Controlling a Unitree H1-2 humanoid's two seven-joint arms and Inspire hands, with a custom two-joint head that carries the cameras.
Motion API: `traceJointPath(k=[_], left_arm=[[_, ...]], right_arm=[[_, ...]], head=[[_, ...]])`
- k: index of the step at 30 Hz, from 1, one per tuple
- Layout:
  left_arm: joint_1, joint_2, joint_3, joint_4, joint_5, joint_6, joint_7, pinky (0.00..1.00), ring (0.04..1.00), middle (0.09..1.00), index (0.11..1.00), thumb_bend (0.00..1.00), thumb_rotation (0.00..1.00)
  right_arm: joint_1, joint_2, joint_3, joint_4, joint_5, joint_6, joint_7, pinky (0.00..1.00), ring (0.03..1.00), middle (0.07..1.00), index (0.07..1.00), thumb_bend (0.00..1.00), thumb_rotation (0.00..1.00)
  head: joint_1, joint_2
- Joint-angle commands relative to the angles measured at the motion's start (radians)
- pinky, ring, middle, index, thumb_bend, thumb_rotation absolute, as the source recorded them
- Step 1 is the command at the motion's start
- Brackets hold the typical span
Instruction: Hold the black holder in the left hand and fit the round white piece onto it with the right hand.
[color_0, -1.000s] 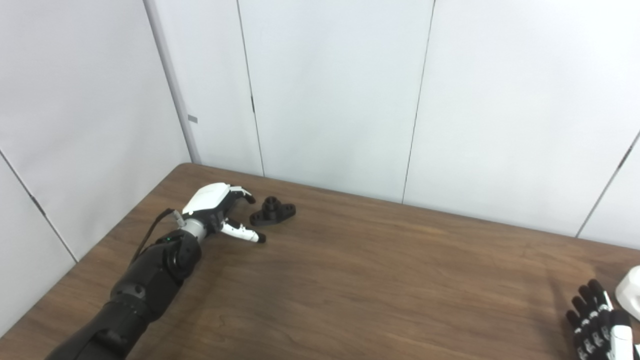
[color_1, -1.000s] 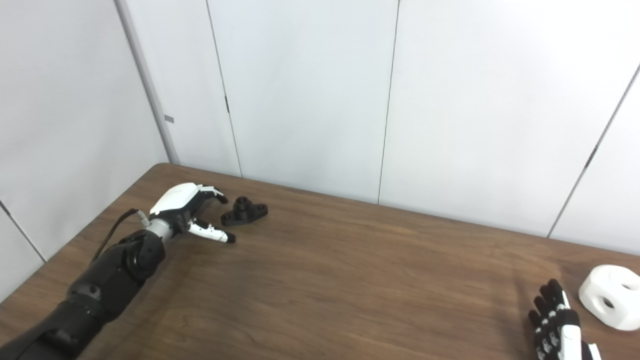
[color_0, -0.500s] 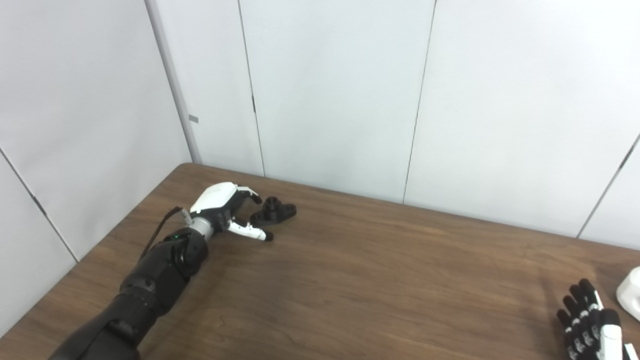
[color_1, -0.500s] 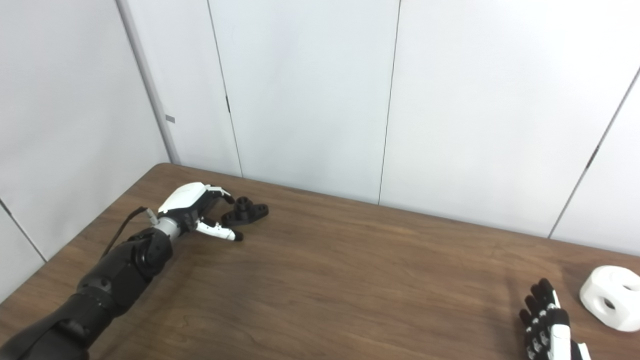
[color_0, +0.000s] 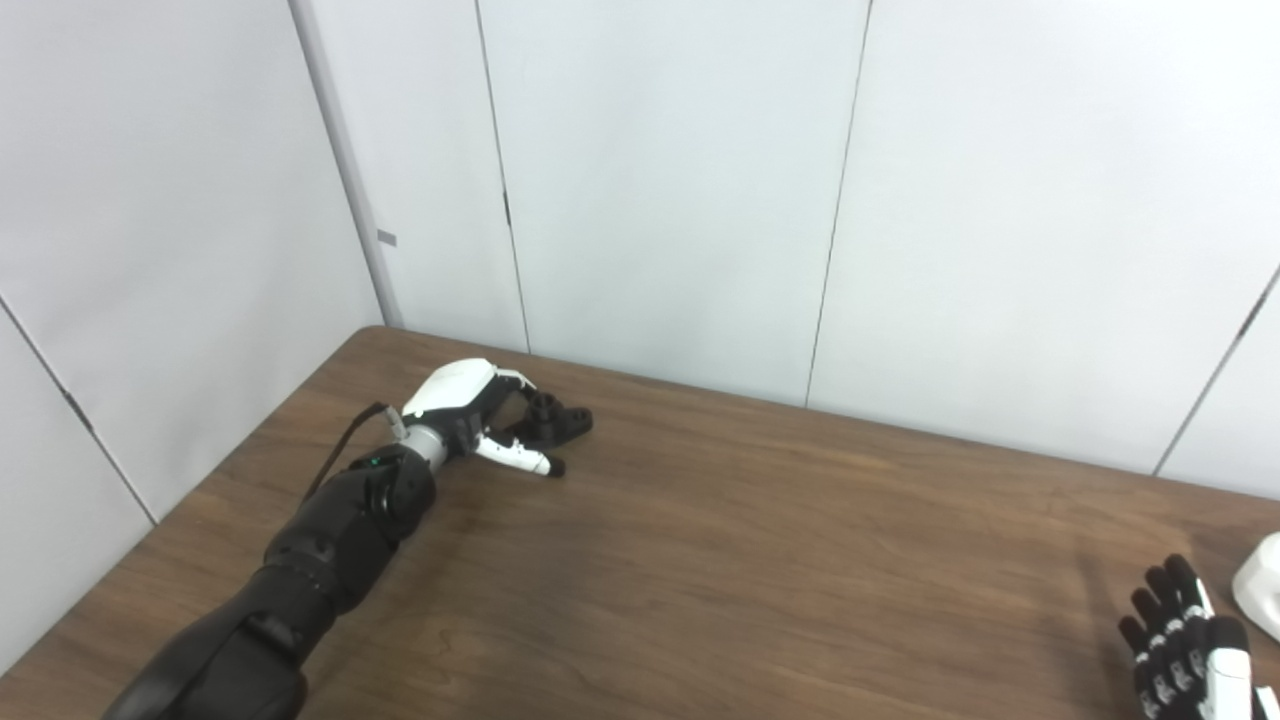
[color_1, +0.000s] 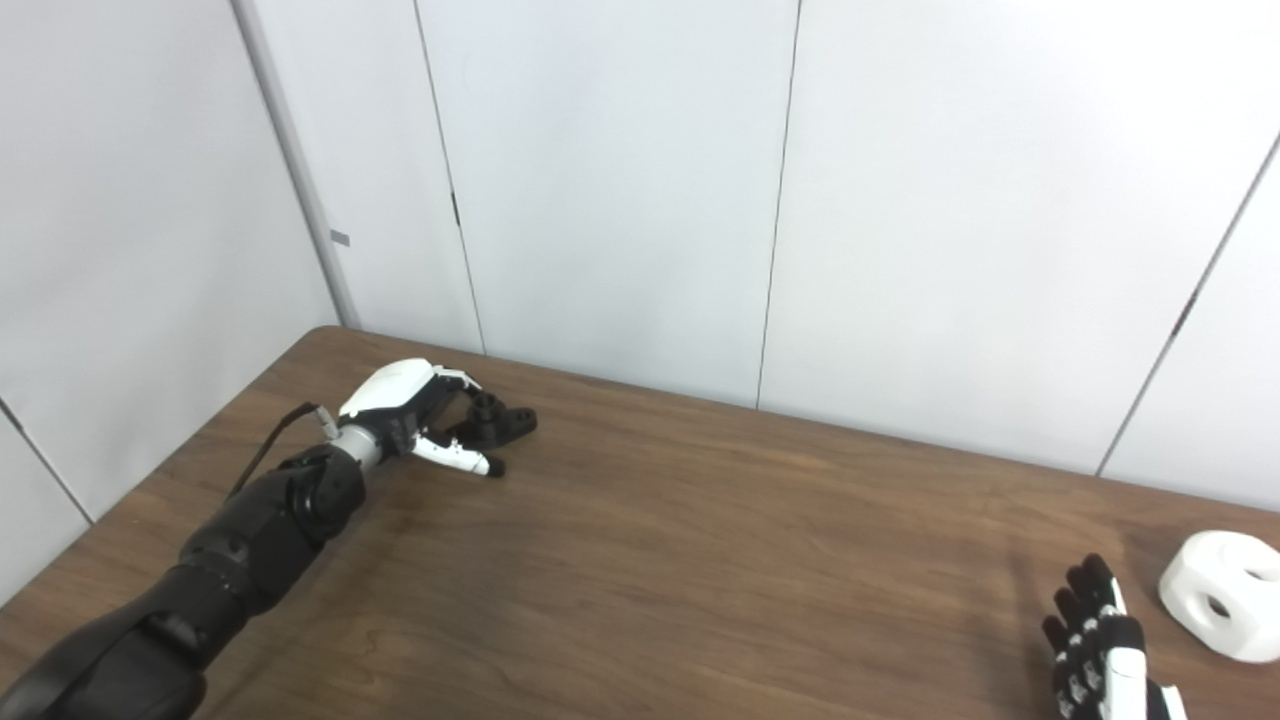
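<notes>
The black holder (color_0: 562, 421) lies on the wooden table (color_0: 700, 560) near the far left corner. My left hand (color_0: 478, 415) is open around the holder's left end, fingers over it and thumb in front; I cannot tell if it touches. The round white piece (color_1: 1222, 594) with holes lies at the right edge of the table. My right hand (color_1: 1100, 650) is open at the bottom right, fingers spread, a little left of the white piece and apart from it.
White wall panels (color_0: 660, 180) stand close behind the table's far edge and along its left side. The left arm (color_0: 300, 560) stretches along the table's left part.
My left hand has moved right toward the holder and now reaches around its left end. My right hand has shifted slightly at the bottom right. The holder and the white piece have not moved.
</notes>
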Motion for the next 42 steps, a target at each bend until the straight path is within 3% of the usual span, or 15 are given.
traceJointPath(k=[1, 5, 8, 9, 12, 17, 35, 42], left_arm=[[-0.043, 0.005, -0.011, 0.006, 0.011, -0.026, 0.015, 0.98, 0.958, 0.887, 0.727, 0.95, 0.33], [-0.048, 0.007, -0.023, 0.020, 0.012, -0.040, 0.026, 0.98, 0.953, 0.870, 0.691, 0.94, 0.33], [-0.047, 0.008, -0.024, 0.026, 0.007, -0.070, 0.045, 0.97, 0.940, 0.839, 0.617, 0.89, 0.20], [-0.048, 0.009, -0.027, 0.031, 0.012, -0.080, 0.054, 0.97, 0.931, 0.812, 0.540, 0.67, 0.12], [-0.052, 0.018, -0.041, 0.051, 0.027, -0.132, 0.085, 0.95, 0.880, 0.731, 0.489, 0.54, 0.05], [-0.055, 0.025, -0.045, 0.045, 0.024, -0.148, 0.083, 0.96, 0.849, 0.687, 0.483, 0.52, 0.05], [-0.005, 0.035, -0.022, -0.027, 0.018, -0.146, 0.085, 0.97, 0.882, 0.705, 0.484, 0.52, 0.05], [0.017, 0.025, -0.022, -0.029, 0.018, -0.149, 0.100, 0.98, 0.911, 0.727, 0.484, 0.52, 0.05]], right_arm=[[-0.020, -0.003, -0.004, -0.040, 0.001, -0.021, -0.005, 1.00, 1.000, 1.000, 1.000, 0.44, 1.00], [-0.020, -0.004, -0.004, -0.036, -0.002, -0.025, -0.007, 1.00, 1.000, 1.000, 1.000, 0.44, 1.00], [-0.020, -0.006, -0.005, -0.033, 0.001, -0.028, -0.004, 1.00, 1.000, 1.000, 1.000, 0.44, 1.00], [-0.021, -0.006, -0.006, -0.032, 0.002, -0.029, -0.003, 1.00, 1.000, 1.000, 1.000, 0.44, 1.00], [-0.023, -0.008, -0.010, -0.031, 0.003, -0.033, -0.005, 1.00, 1.000, 1.000, 1.000, 0.46, 1.00], [-0.027, -0.010, -0.017, -0.035, 0.009, -0.031, -0.005, 1.00, 1.000, 1.000, 1.000, 0.51, 1.00], [-0.050, -0.014, -0.037, -0.034, 0.028, -0.044, -0.007, 1.00, 1.000, 1.000, 1.000, 0.57, 1.00], [-0.047, -0.007, -0.033, -0.054, 0.027, -0.036, -0.013, 1.00, 1.000, 1.000, 1.000, 0.55, 1.00]], head=[[0.001, 0.001], [0.000, 0.000], [0.001, 0.004], [0.002, 0.005], [0.005, 0.009], [0.011, 0.018], [0.010, 0.019], [0.000, 0.022]])
